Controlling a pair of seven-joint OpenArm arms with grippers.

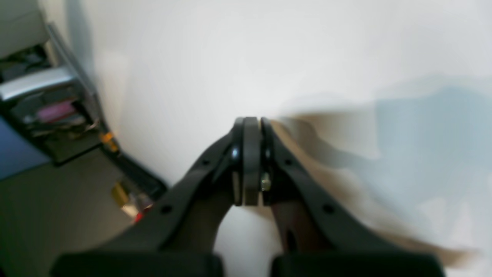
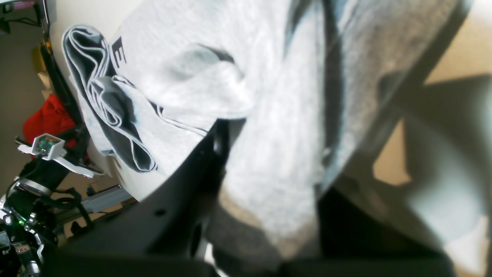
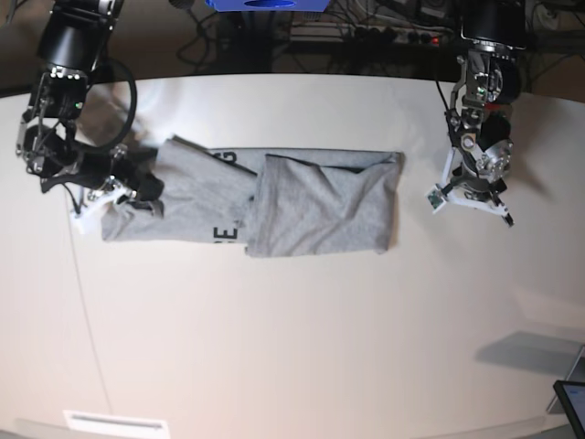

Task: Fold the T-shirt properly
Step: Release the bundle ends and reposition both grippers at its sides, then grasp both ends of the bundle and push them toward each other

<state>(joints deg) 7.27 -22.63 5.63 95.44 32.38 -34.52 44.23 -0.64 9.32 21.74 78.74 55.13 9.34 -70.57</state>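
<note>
The heather-grey T-shirt point(image 3: 302, 201) lies across the middle of the white table point(image 3: 292, 347). It is folded into a long band, with black lettering point(image 3: 224, 236) showing near its left part. My right gripper point(image 3: 144, 189) is at the band's left end, shut on a bunch of the cloth. In the right wrist view the grey T-shirt point(image 2: 269, 115) fills the frame, and it drapes over and between the black fingers point(image 2: 209, 161). My left gripper point(image 1: 251, 123) is shut with nothing in it. It hangs over bare table to the right of the shirt point(image 3: 475, 187).
A shelf with clutter point(image 1: 46, 96) stands beyond the table edge in the left wrist view. Cables and a blue object point(image 3: 265, 5) lie behind the table's far edge. A dark tablet corner point(image 3: 571, 402) sits at the near right.
</note>
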